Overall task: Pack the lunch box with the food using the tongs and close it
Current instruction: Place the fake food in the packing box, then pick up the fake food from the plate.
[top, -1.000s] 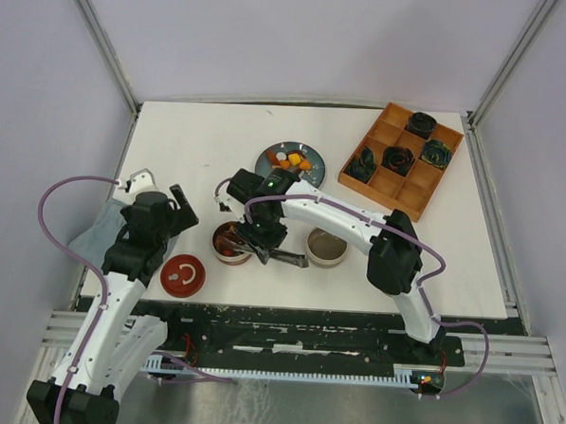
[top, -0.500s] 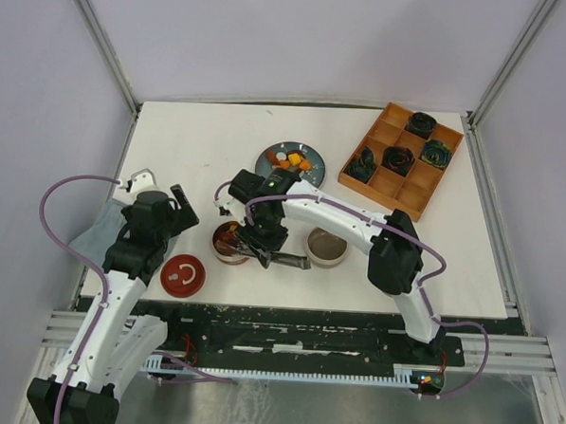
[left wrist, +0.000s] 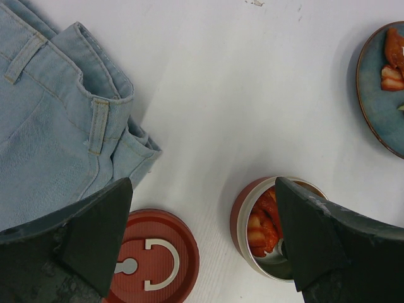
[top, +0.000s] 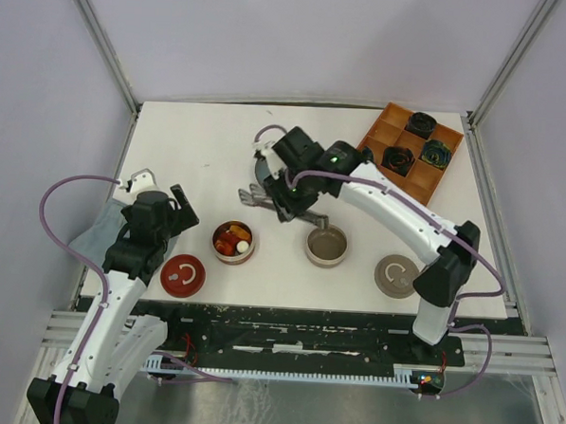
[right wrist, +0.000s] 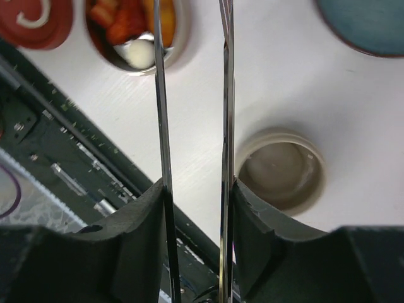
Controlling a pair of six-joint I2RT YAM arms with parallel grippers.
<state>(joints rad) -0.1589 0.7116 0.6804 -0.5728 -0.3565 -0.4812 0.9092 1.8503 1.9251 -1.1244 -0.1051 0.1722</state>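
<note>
White tabletop [top: 191, 150] beneath us: our right jaws clamp the tongs [right wrist: 226, 126] while our left jaws gape wide.

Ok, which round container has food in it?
The red container holds red, orange and white pieces; the beige container beside it is empty.

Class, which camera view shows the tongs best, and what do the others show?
Right wrist view: both metal arms of the tongs run up the picture, large and sharp, gripped by the right gripper. Top external shows their grey arms sticking out beside that gripper; left wrist shows nothing of them.
</note>
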